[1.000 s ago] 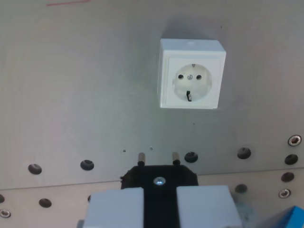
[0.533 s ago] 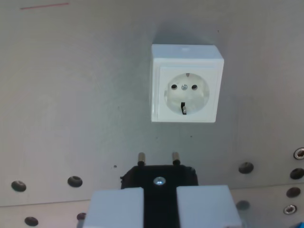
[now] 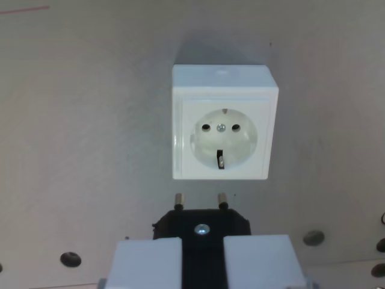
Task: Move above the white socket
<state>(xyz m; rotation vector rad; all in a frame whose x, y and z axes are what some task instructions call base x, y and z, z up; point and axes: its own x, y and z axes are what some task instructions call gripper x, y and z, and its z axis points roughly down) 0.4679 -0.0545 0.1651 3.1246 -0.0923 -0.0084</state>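
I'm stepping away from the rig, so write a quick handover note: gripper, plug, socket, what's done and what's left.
Gripper: shut on the black plug, its two pins pointing toward the socket.
Socket: white, on the grey plate, just beyond the pins and slightly toward the wrist view's right of them.
Done: plug is in hand; socket fills the middle of the wrist view.
Left: centre the pins over the socket holes. Pins and socket are apart.
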